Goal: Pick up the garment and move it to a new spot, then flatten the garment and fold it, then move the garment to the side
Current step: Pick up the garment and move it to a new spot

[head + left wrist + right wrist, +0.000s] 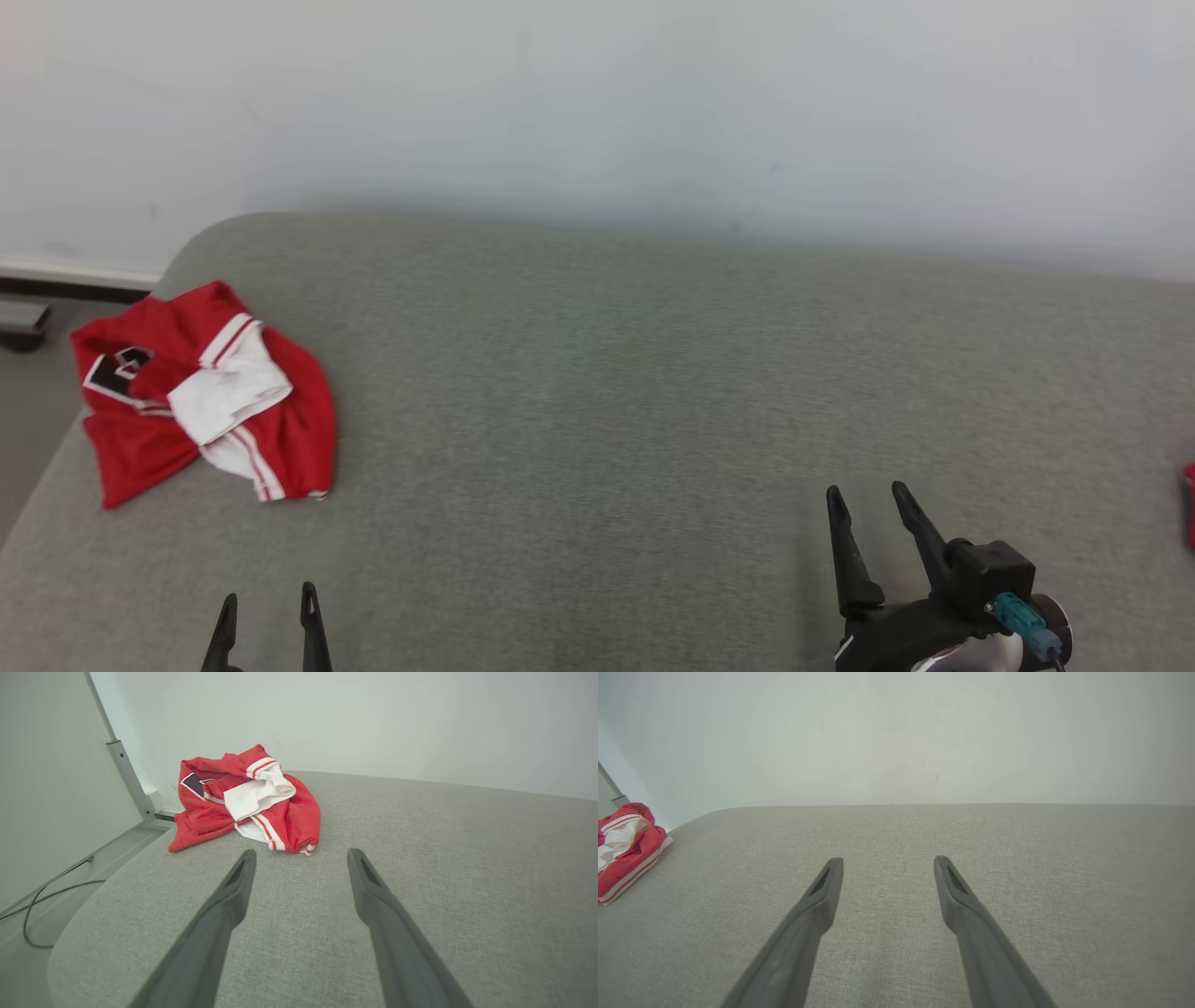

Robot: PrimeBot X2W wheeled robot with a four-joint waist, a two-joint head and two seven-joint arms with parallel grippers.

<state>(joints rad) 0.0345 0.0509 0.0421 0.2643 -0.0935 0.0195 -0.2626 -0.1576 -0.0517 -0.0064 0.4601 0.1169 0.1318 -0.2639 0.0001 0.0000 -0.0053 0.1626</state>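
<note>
Red garment (289,420) (white striped trim) on grey cushion (653,392)

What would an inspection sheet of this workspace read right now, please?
Surface: grey fabric pad, rounded far-left corner.
Job's things: red and white garment, crumpled near the pad's left edge, untouched.
Clutter: small red thing at the right edge, cut off.
Grippers: left gripper and right gripper open, empty, over bare pad.
Cables: dark cable on the floor beside the pad.
Surroundings: pale wall; metal post at left.
</note>
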